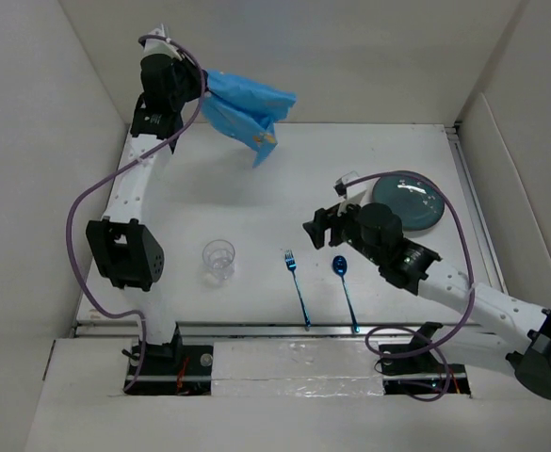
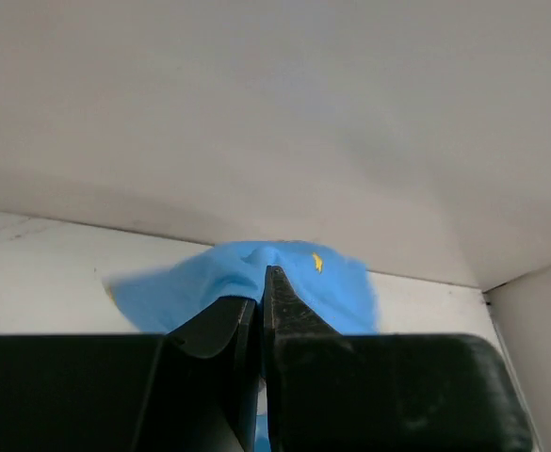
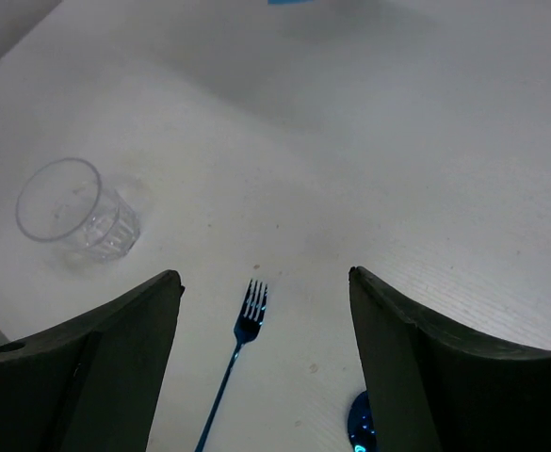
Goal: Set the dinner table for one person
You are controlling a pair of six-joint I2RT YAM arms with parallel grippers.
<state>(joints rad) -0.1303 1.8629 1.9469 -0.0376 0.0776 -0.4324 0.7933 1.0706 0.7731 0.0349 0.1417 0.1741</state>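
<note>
White walls (image 1: 30,141) close in the large plain white matte dinner table (image 1: 284,188), which fills nearly the whole overhead view beyond my two bases. Nearest me lie a shiny blue metal fork (image 1: 297,287) and a matching blue metal spoon (image 1: 344,282), side by side but apart, handles toward me. Left of the fork and apart from it, a clear faceted drinking glass (image 1: 218,259) stands upright. My right gripper (image 3: 266,278) hangs above the table just beyond the cutlery, its fingers spread wide with nothing between them. From that wrist the fork's handle runs off the bottom edge, and only a sliver of the spoon's bowl shows beside one finger. Behind that arm sits a round dark teal plate (image 1: 412,202), its near left rim hidden by my wrist. Farthest off, over the far left corner, my left gripper (image 2: 261,301) has its fingers pressed together, pinching a crumpled bright blue cloth placemat (image 1: 247,108) that hangs bunched in the air. A small yellow mark shows on it. The rest of the print is too folded to make out, and from the left wrist my own fingers cover its lower part. Whether its lowest tip touches the table I cannot tell.
</note>
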